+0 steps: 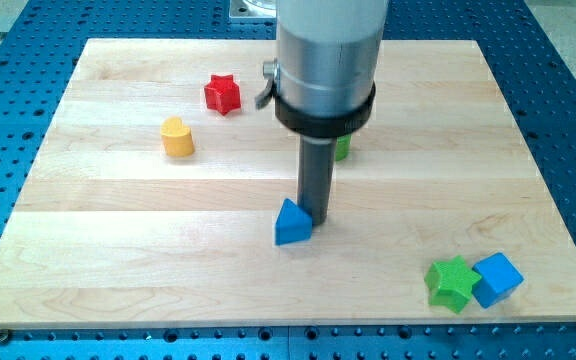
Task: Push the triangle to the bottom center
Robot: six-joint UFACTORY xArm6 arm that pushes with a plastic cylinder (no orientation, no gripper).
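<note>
The blue triangle (291, 224) lies near the middle of the wooden board (118, 260), a little below centre. My tip (315, 218) stands on the board right beside the triangle's upper right side, touching it or nearly so. The rod rises from there into the grey arm body (328, 55) at the view's top centre.
A red star (222, 94) and a yellow heart-like block (177, 137) lie at the upper left. A green block (342, 149) is mostly hidden behind the rod. A green star (451, 283) touches a blue cube (497, 278) at the bottom right.
</note>
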